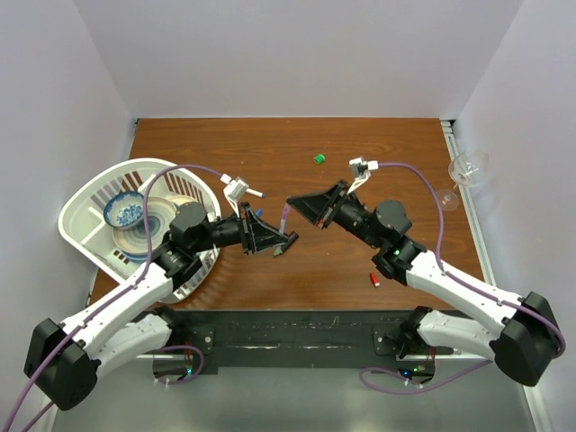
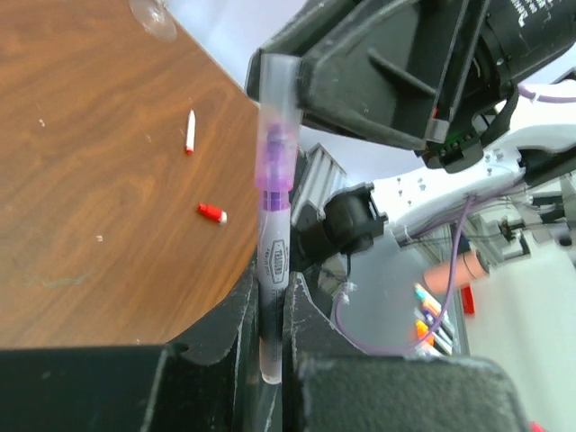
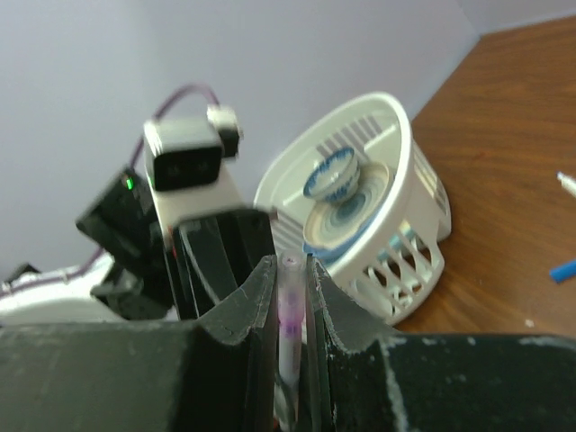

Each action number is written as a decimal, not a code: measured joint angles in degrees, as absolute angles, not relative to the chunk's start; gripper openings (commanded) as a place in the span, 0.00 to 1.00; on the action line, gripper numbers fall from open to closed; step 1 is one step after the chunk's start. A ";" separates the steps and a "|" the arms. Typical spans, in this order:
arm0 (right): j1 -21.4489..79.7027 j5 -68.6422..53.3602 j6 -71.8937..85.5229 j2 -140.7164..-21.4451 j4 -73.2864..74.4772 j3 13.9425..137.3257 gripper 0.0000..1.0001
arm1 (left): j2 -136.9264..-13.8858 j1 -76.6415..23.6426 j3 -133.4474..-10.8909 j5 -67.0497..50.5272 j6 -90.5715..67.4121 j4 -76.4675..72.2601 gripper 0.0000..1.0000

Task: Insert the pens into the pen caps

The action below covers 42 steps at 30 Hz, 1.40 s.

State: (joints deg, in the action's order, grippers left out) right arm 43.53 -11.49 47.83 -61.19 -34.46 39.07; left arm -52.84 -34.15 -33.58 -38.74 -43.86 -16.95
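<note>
A pen (image 1: 286, 219) with a light grey-white barrel and a clear cap tinted purple hangs above the table between both grippers. My left gripper (image 1: 288, 239) is shut on the barrel (image 2: 273, 279). My right gripper (image 1: 293, 203) is shut on the clear cap (image 3: 290, 301), which sits over the pen's purple tip (image 2: 274, 162). A green cap (image 1: 319, 158) lies at the back. A red cap (image 1: 375, 279) lies near the right arm and also shows in the left wrist view (image 2: 211, 212). A blue cap (image 1: 259, 213) and a thin white pen (image 1: 255, 192) lie by the left wrist. Another white pen (image 2: 190, 131) has a red tip.
A white basket (image 1: 90, 202) with a blue-patterned bowl (image 1: 124, 211) and plates stands at the left; it also shows in the right wrist view (image 3: 409, 243). A wine glass (image 1: 468, 169) lies at the table's right edge.
</note>
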 measured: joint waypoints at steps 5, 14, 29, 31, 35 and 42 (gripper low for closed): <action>44.64 -10.41 47.44 -58.96 -34.59 34.76 0.00 | -54.72 -34.52 -34.00 -39.46 -43.03 -15.70 0.00; 45.65 -8.47 47.90 -59.96 -35.68 34.09 0.00 | -55.72 -34.52 -34.04 -39.29 -42.17 -15.64 0.00; 47.16 -10.37 45.06 -53.36 -18.94 37.36 0.53 | -51.20 -33.82 -34.72 -36.91 -34.35 -11.38 0.00; 47.44 -10.22 44.71 -52.14 -14.76 38.52 0.56 | -49.23 -33.71 -34.72 -36.01 -34.06 -11.35 0.00; 47.48 -10.02 43.83 -52.18 -9.26 43.16 0.65 | -45.30 -33.74 -34.72 -35.73 -33.34 -11.07 0.00; 47.48 -10.48 42.09 -54.72 -6.28 50.48 0.65 | -41.60 -33.74 -34.59 -35.86 -33.28 -9.69 0.00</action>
State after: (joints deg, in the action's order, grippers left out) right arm 47.48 -10.48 42.09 -54.72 -6.28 50.48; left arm -41.60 -33.74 -34.59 -35.86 -33.28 -9.69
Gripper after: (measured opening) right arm 0.662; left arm 0.116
